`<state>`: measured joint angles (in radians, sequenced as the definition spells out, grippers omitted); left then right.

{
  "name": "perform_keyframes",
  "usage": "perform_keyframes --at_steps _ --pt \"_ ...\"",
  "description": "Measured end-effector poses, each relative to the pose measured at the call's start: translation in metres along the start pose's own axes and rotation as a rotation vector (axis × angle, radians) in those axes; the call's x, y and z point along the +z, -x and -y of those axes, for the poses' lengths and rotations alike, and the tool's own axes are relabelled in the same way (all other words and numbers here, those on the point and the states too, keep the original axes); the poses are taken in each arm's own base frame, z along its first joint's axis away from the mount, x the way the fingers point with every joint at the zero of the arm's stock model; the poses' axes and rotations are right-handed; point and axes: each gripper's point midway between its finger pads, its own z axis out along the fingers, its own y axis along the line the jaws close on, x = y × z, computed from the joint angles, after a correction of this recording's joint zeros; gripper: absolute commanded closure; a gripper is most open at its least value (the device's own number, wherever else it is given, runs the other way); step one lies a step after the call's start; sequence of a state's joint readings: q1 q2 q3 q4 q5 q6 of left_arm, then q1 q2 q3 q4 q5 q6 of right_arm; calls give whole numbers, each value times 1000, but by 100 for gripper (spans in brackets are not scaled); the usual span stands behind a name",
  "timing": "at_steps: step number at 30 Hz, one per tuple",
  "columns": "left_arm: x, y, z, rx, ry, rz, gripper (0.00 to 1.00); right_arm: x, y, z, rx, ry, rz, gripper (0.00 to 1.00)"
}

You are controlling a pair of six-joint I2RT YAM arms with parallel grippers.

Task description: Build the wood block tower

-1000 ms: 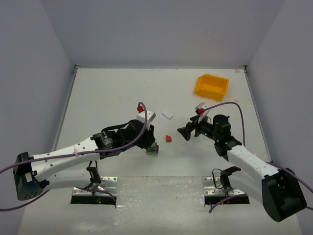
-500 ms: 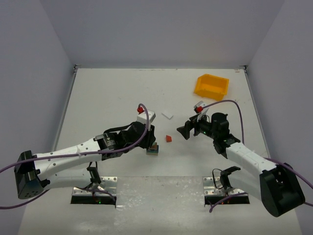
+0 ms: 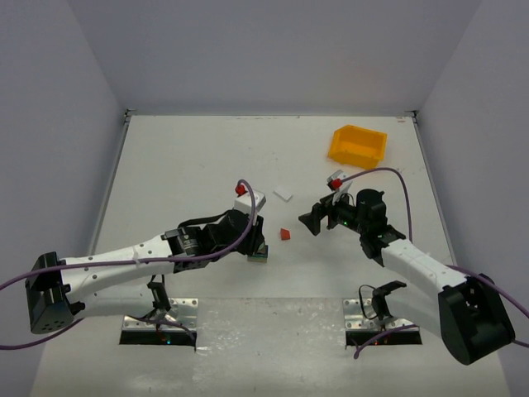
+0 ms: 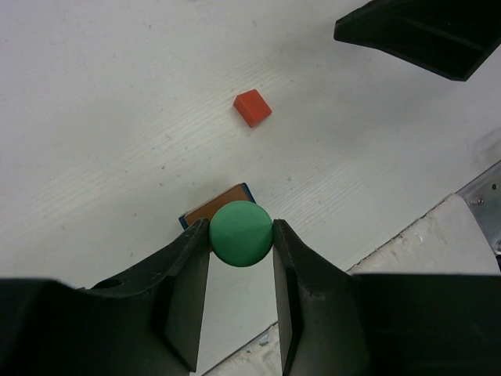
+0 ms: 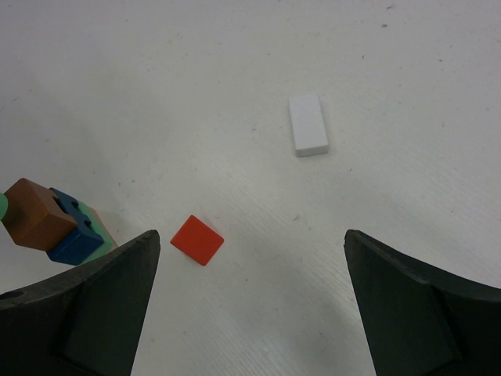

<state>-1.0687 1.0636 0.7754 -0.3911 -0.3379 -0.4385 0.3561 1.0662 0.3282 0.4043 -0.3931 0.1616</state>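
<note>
Since a second ago the left arm has come down a touch, and the right arm has drawn its wrist slightly toward the far side; the blocks lie where they were. On the left, the left tool (image 4: 241, 239) is pinched narrow on a green round piece (image 4: 241, 233). It holds the piece straight over the tower (image 3: 259, 255), whose brown block (image 4: 215, 211) shows on top with a blue block (image 5: 74, 233) under it. Whether green already touches brown I cannot tell; from the right wrist view it looks right up against it. So the coming move, I'd say, is straight down and then a release, with no sideways shift. Just right of the tower a red block (image 3: 285, 234) lies flat on the surface (image 3: 190, 157), between the two tools, turned corner-on to the right tool's jaws. Farther back is a white piece (image 3: 283, 193). The right tool (image 3: 317, 222) stands wide and holds nothing, facing the red block. A yellow bin (image 3: 357, 146) sits well off at the far right.
</note>
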Motion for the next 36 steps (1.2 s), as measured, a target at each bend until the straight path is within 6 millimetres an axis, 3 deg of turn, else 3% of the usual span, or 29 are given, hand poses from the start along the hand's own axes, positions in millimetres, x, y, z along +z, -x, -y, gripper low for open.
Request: perform_keyframes --at_steps 36 --pt "10 -11 -5 14 45 -24 94 0 -3 0 8 0 -17 1"
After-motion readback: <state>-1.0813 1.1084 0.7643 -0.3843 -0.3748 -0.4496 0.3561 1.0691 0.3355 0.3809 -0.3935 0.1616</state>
